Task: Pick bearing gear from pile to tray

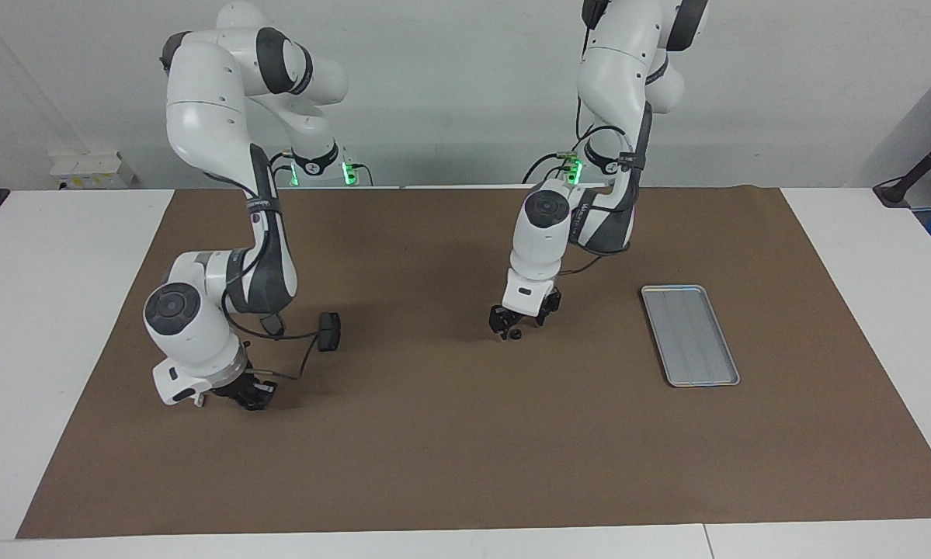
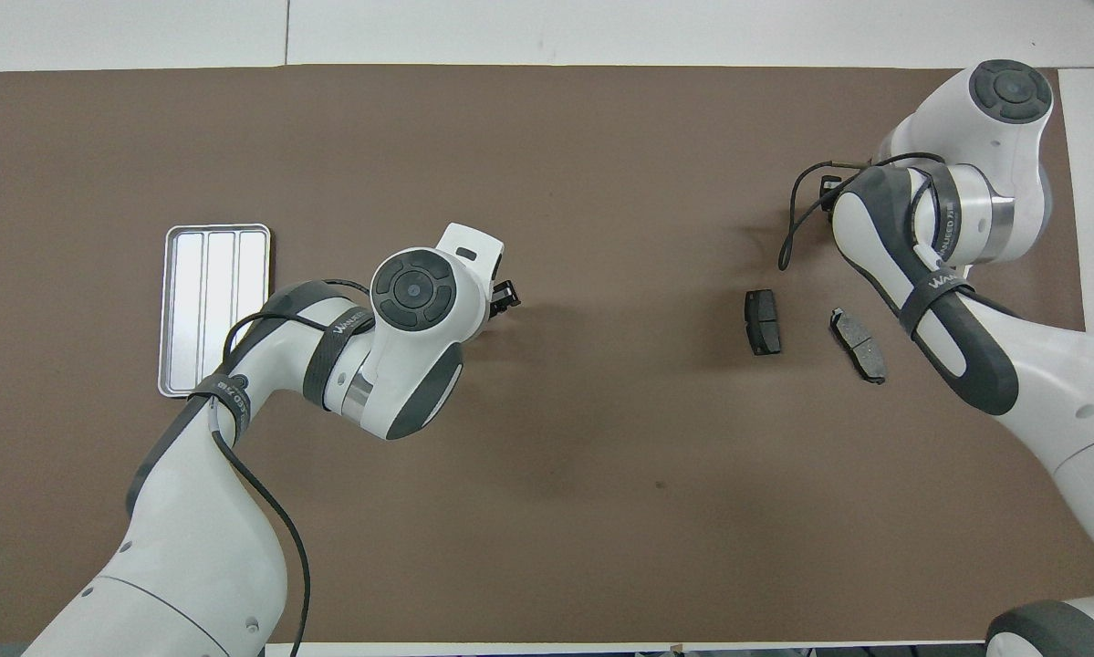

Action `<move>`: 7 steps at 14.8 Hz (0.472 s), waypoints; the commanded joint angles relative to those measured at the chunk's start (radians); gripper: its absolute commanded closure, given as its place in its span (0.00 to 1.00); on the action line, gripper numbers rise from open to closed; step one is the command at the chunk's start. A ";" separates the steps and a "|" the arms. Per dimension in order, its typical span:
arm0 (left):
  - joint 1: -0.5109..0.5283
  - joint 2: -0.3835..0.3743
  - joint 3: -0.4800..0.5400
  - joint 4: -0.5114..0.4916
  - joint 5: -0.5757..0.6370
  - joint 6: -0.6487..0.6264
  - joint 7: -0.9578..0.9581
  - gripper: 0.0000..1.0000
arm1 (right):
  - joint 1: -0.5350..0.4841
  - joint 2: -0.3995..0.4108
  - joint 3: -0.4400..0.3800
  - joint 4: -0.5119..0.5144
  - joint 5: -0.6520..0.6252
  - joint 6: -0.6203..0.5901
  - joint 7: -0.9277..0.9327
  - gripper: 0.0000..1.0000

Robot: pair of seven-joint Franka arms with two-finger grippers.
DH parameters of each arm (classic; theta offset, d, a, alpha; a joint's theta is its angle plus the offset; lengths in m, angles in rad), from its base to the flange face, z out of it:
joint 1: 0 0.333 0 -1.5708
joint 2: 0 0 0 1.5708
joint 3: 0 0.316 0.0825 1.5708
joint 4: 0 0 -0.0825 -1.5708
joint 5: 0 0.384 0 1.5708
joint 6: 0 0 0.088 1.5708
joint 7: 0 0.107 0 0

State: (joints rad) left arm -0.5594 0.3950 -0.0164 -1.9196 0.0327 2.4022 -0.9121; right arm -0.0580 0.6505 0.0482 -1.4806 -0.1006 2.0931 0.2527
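Observation:
A small black round gear [image 1: 516, 335] lies on the brown mat [image 1: 434, 450] near the middle of the table. My left gripper [image 1: 509, 322] hangs low just over it, tips right beside the gear; it also shows in the overhead view [image 2: 507, 294], where the gear is hidden. The silver ribbed tray [image 1: 690, 335] [image 2: 213, 310] lies toward the left arm's end and holds nothing. Two dark grey brake pads [image 2: 763, 321] [image 2: 859, 344] lie toward the right arm's end. My right gripper [image 1: 249, 394] is low over the mat beside them. The white bracket is out of view.
One brake pad [image 1: 329, 331] shows in the facing view beside the right arm's wrist. The right arm's wrist [image 2: 984, 210] covers the mat around its gripper in the overhead view. A loose black cable [image 2: 797, 214] hangs from that wrist.

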 commanded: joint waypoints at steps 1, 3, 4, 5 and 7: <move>-0.008 -0.004 0.009 -0.022 0.015 0.034 0.002 0.19 | 0.003 -0.035 0.012 0.048 -0.022 -0.111 0.002 1.00; -0.008 -0.005 0.009 -0.022 0.015 0.032 0.002 0.38 | 0.006 -0.064 0.018 0.048 -0.033 -0.145 -0.009 1.00; -0.008 -0.004 0.009 -0.022 0.015 0.032 0.001 0.58 | 0.006 -0.077 0.019 0.049 -0.034 -0.166 -0.009 1.00; -0.008 -0.004 0.009 -0.022 0.015 0.032 0.002 0.73 | 0.007 -0.092 0.021 0.052 -0.036 -0.188 -0.009 1.00; -0.008 -0.005 0.009 -0.021 0.015 0.029 0.002 0.98 | 0.030 -0.129 0.021 0.055 -0.036 -0.243 -0.009 1.00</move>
State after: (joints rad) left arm -0.5593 0.3932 -0.0146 -1.9239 0.0343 2.4077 -0.9119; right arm -0.0405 0.5619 0.0594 -1.4202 -0.1093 1.8981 0.2492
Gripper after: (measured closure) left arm 0.555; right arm 0.648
